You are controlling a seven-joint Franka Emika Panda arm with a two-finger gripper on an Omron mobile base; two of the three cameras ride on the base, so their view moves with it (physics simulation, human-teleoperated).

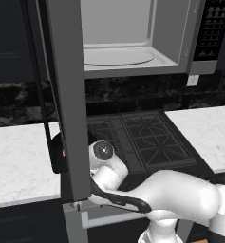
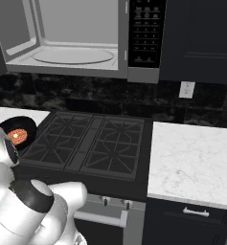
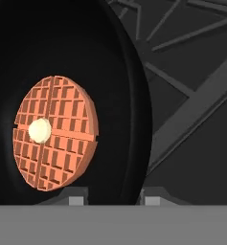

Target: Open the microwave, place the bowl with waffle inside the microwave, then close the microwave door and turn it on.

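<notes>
The microwave [image 1: 133, 52] hangs over the stove with its cavity showing, and the microwave door [image 1: 66, 95] is swung wide open toward me. The black bowl [image 2: 17, 130] is held up, tilted, above the stove's left edge with the waffle [image 2: 17, 136] lying in it. In the left base view the bowl [image 1: 56, 154] peeks out from behind the door. In the hand view my gripper [image 3: 113, 198] straddles the bowl's [image 3: 129, 95] right rim, one tip inside and one outside, shut on it. The waffle [image 3: 55, 134] lies just left of the tips.
The black gas stove [image 2: 96, 143] spans the middle under the microwave [image 2: 76, 48]. White marble counters lie left [image 1: 19, 161] and right [image 2: 196, 158]. The open door stands low over the left counter edge, close beside my arm. The button panel [image 2: 146, 33] is at the microwave's right.
</notes>
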